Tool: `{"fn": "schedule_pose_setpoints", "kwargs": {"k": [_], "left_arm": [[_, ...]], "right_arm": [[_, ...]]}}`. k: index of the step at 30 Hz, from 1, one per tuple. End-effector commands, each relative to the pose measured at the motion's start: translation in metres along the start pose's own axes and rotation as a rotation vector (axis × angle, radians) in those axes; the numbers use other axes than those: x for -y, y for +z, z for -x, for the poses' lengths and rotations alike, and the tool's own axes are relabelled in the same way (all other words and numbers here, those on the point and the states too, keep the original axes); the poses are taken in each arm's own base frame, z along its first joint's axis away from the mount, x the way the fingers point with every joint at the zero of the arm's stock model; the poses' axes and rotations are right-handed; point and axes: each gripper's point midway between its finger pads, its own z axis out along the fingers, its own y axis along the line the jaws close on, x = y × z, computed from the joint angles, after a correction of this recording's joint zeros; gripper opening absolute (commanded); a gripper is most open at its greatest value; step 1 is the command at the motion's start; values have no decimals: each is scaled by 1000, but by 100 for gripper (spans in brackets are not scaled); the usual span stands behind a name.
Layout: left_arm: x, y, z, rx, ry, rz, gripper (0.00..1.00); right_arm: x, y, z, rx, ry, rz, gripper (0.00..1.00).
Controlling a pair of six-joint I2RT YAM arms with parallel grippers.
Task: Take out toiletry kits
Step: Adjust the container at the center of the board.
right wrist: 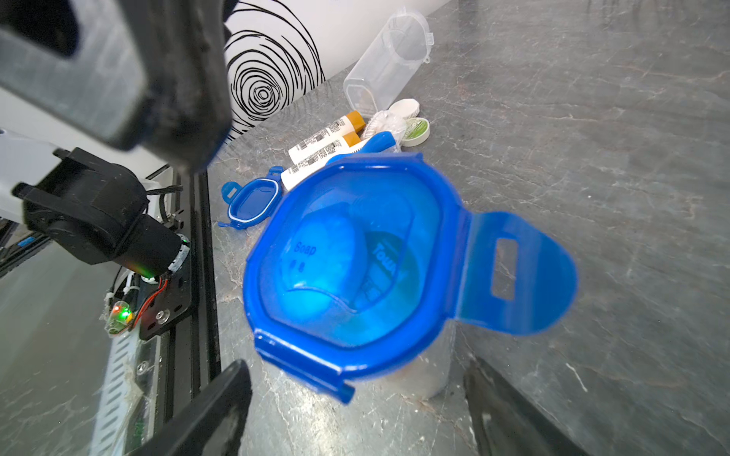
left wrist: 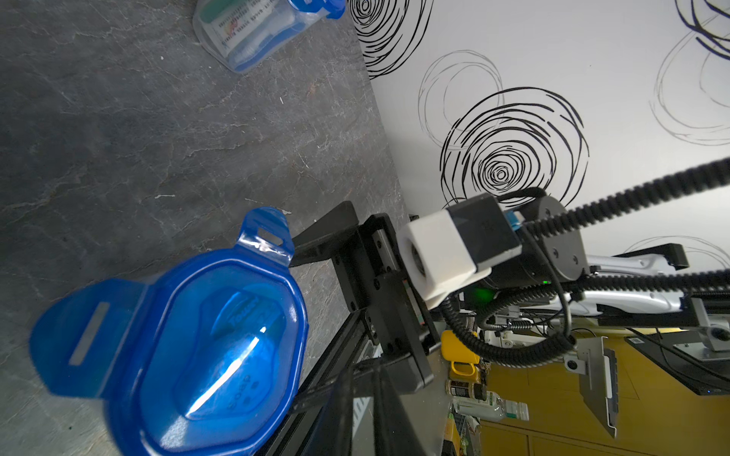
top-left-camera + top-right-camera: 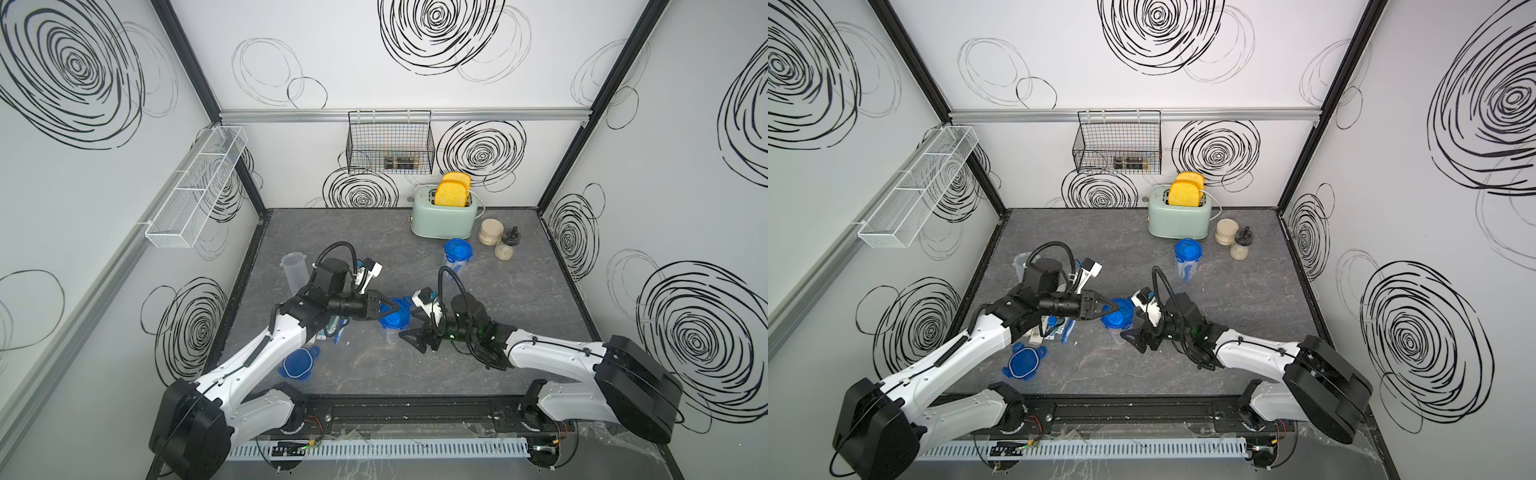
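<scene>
- Table (image 3: 540,299): grey slate surface. Mint toaster (image 3: 442,218) at the back edge.
- Left pincer (image 3: 392,309): jaws nearly together, tips at the rim of the blue lid (image 1: 351,256). Whether they pinch it, cannot tell.
- Right pincer (image 3: 412,340): jaws wide apart, one either side of the middle container (image 1: 428,375), clear of it in the right wrist view.
- Middle container: upright, mid-table, between the two pincers. Lid on, two clip flaps flared outward. First kit (image 1: 324,272) inside; "Soap" reads through the lid.
- Back container (image 3: 457,259): upright, lidded, just in front of the toaster. Second kit (image 2: 253,35) inside.
- Empty container (image 1: 389,59): lidless, near the left wall.
- Spare lid (image 3: 298,363): flat on the table, front left.
- Loose kit (image 1: 332,132): out on the table under the left arm, between empty container and spare lid. It has cream bottles (image 1: 312,158) with tan caps, a blue toothbrush (image 1: 377,144) and round tins (image 1: 414,128).
</scene>
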Motion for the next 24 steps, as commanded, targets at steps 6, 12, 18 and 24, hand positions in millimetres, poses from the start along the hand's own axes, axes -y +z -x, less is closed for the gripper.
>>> {"fn": "schedule_pose_setpoints", "kwargs": {"k": [6, 12, 18, 24], "left_arm": [[2, -2, 1, 16, 34, -18, 16], [0, -2, -1, 13, 32, -16, 16], [0, 0, 0, 12, 26, -21, 16], [4, 7, -3, -2, 31, -27, 16]], "right_arm": [[16, -1, 22, 69, 16, -110, 83], [32, -13, 23, 78, 34, -161, 82], [47, -25, 21, 90, 47, -194, 81], [58, -30, 18, 86, 57, -218, 81]]}}
